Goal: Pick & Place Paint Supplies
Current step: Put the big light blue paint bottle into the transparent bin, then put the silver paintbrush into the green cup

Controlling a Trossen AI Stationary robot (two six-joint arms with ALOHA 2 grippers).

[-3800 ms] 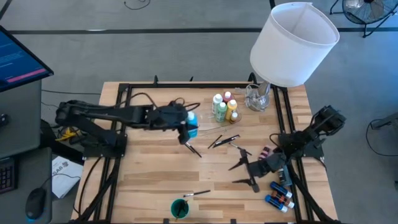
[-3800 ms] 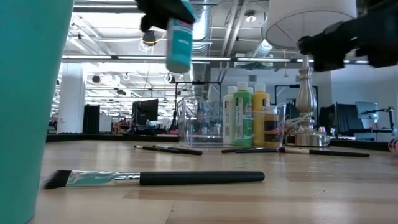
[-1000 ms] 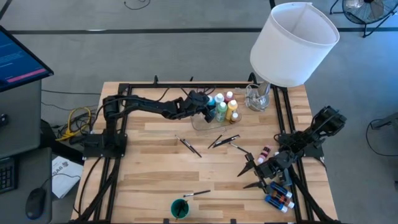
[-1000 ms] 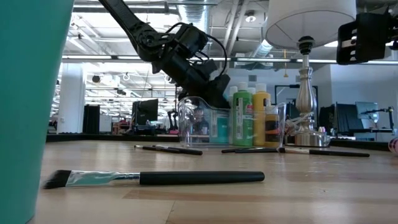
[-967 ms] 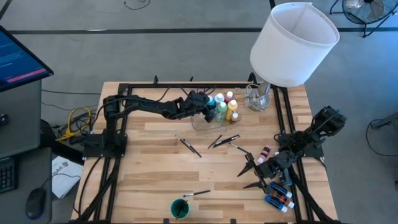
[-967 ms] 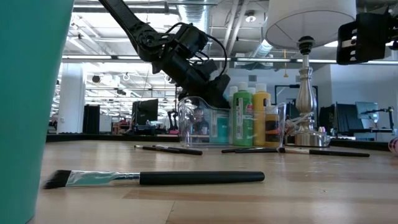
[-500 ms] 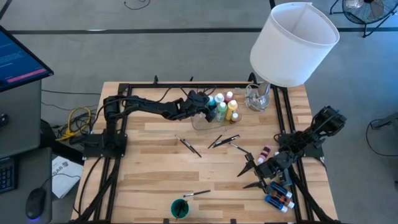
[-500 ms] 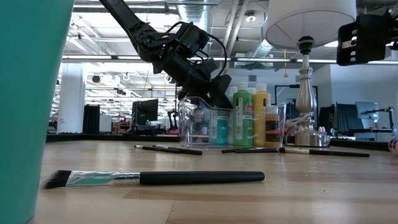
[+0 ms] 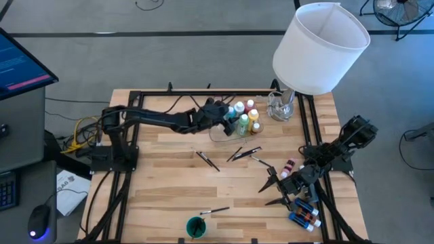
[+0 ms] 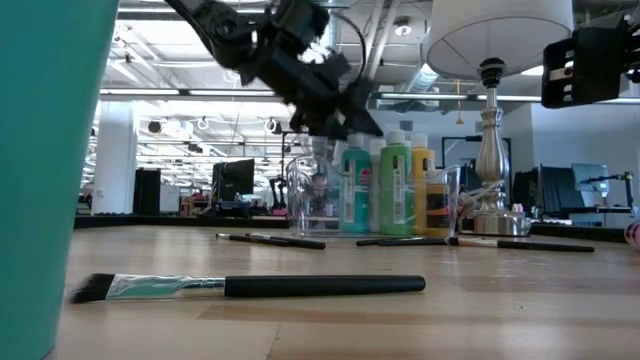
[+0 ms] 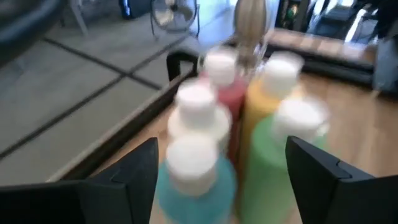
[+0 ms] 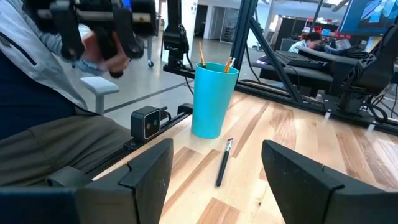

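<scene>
Blue bottle [image 11: 194,180] stands btwn left gripper's [image 9: 227,117] spread jaws — untouched.

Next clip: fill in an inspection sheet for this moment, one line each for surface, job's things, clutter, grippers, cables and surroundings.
Surface: wooden table, black frame rails along its edges.
Job's things: blue bottle upright with the green bottle and yellow bottle in the clear tray; loose brushes mid-table; small bottles near the right edge.
Clutter: teal cup at the front edge; lamp at the back right.
Grippers: left gripper open, just above the blue bottle; right gripper open, empty, near the small bottles.
Cables: yellow and black cables off the table's left edge.
Surroundings: monitor on the left; a seated person in the right wrist view.
</scene>
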